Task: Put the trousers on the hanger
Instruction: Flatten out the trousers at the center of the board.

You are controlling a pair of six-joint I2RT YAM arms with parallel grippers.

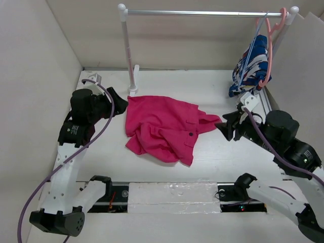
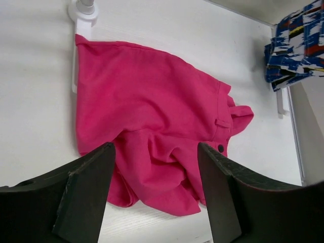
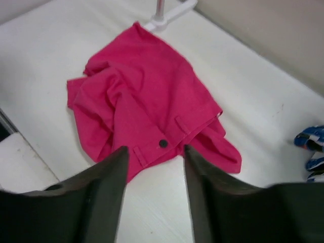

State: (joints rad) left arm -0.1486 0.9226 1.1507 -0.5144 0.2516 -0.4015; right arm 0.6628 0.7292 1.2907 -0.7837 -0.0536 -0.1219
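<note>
The magenta-pink trousers (image 1: 162,126) lie crumpled on the white table between the arms, a dark button showing near the waistband. They also show in the left wrist view (image 2: 152,101) and the right wrist view (image 3: 147,91). The thin light-blue hanger (image 1: 260,26) hangs on the rail at the far right, partly hidden by a patterned garment. My left gripper (image 1: 119,104) (image 2: 156,147) is open and empty, just left of the trousers. My right gripper (image 1: 225,126) (image 3: 155,149) is open and empty, just right of the trousers' waist corner.
A metal rail (image 1: 202,13) on a white pole (image 1: 126,50) spans the back. A blue-and-white patterned garment (image 1: 250,66) (image 2: 296,40) and a salmon-pink hanger (image 1: 270,45) hang at its right end. Walls close in at the left, back and right.
</note>
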